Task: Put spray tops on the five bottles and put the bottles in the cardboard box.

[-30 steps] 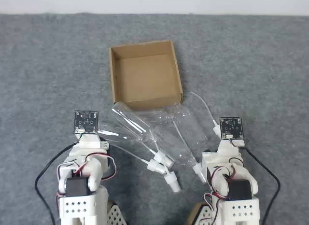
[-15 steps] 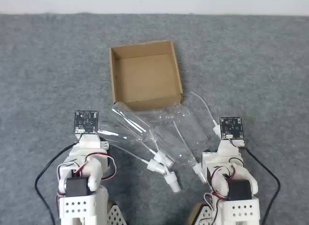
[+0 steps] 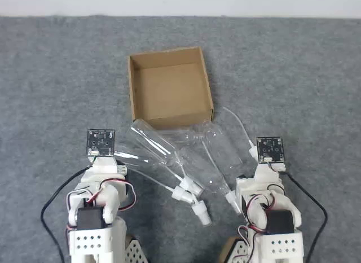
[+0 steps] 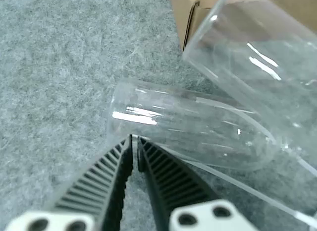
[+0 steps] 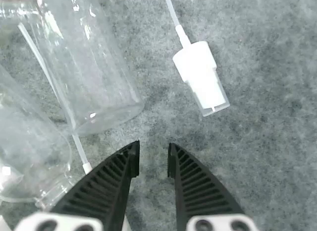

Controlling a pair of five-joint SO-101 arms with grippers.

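**Inspector:** Location of the task items?

**Officer:** The open brown cardboard box [image 3: 169,91] stands on the grey carpeted table [image 3: 293,77], on the far side from the arms, with its floor bare. The clear plastic bottles [image 3: 197,161] lie on their sides in a crossed heap between the box and the two arms. The farthest of them is just beside the box's near wall. Several white spray tops [image 3: 189,189] show at the near end of the heap, at the bottle necks.

**Inspector:** Any top lying apart?

**Officer:** One. A loose white spray top with a thin tube [image 5: 200,77] lies on the carpet beside a bottle's base, near the right gripper.

**Inspector:** Condition of the grippers?

**Officer:** The left gripper [image 4: 134,139] hangs low over the carpet, its ribbed black fingers [image 4: 111,166] pressed almost together with nothing between them. Their tips are just short of the base of one lying bottle [image 4: 188,129]. The right gripper [image 5: 152,145] has its fingers slightly parted, grasping nothing, with bare carpet under the gap.
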